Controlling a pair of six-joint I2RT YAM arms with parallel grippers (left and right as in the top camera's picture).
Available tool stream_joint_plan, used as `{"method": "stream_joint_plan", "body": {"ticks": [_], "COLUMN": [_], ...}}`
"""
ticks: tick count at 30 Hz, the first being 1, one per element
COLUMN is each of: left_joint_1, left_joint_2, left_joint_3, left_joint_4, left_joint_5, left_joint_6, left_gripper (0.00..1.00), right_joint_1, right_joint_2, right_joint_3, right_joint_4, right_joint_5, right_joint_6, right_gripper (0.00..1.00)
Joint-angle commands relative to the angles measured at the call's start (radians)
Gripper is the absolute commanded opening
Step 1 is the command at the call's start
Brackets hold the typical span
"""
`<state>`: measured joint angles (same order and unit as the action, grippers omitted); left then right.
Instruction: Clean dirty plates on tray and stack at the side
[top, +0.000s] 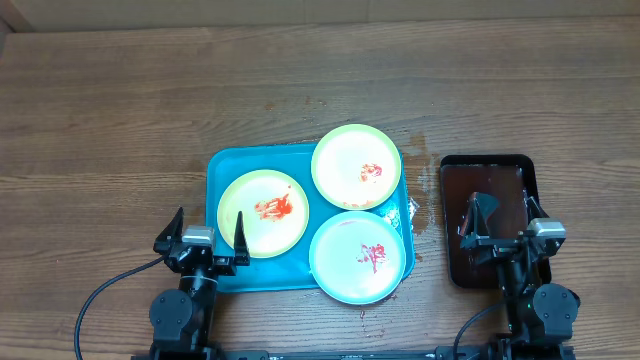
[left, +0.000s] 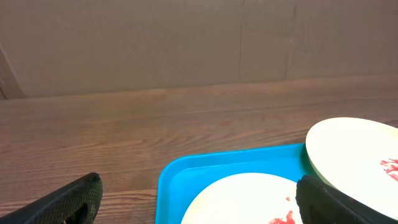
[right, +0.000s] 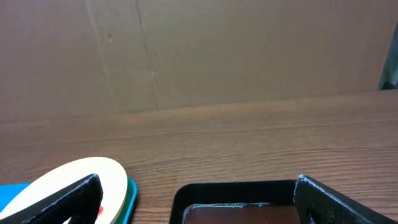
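The turquoise tray (top: 225, 170) lies mid-table with three sauce-smeared plates on it. The yellow plate (top: 262, 213) is at its left. The light green plate (top: 356, 166) is at its back right. The light blue plate (top: 361, 256) is at its front right, overhanging the rim. My left gripper (top: 209, 232) is open and empty at the tray's front left edge; in the left wrist view (left: 196, 199) the yellow plate (left: 249, 199) shows between its fingers. My right gripper (top: 506, 214) is open and empty over the dark tray.
A smaller dark brown-black tray (top: 490, 180) sits right of the turquoise tray; its rim (right: 236, 190) shows in the right wrist view. Something small and shiny (top: 412, 210) lies by the turquoise tray's right edge. Brownish stains (top: 425, 215) mark the wood between the trays.
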<state>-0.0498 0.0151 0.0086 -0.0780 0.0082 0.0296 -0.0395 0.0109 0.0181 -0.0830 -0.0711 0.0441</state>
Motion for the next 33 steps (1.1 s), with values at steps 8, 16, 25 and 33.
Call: {"method": "stream_joint_plan", "body": {"ticks": [8, 16, 25, 33], "left_joint_1": [0.004, 0.004, 0.004, 0.004], "left_joint_2": [-0.010, -0.010, -0.010, -0.010], "left_joint_3": [-0.004, -0.004, -0.004, -0.004], "left_joint_4": [0.000, 0.000, 0.000, 0.000], "left_joint_5": [0.008, 0.008, 0.008, 0.008], "left_joint_6": [0.016, 0.016, 0.016, 0.016], "left_gripper": [1.00, 1.00, 1.00, 1.00], "right_joint_1": [-0.006, -0.006, -0.006, -0.006], "right_joint_2": [-0.008, -0.008, 0.083, 0.383], "right_joint_3": [-0.010, -0.010, 0.113, 0.493], "right_joint_4": [0.002, 0.002, -0.162, -0.377], "right_joint_5": [0.013, 0.012, -0.021, -0.039], "right_joint_6": [0.010, 0.111, 0.114, 0.114], "right_gripper": [1.00, 1.00, 1.00, 1.00]}}
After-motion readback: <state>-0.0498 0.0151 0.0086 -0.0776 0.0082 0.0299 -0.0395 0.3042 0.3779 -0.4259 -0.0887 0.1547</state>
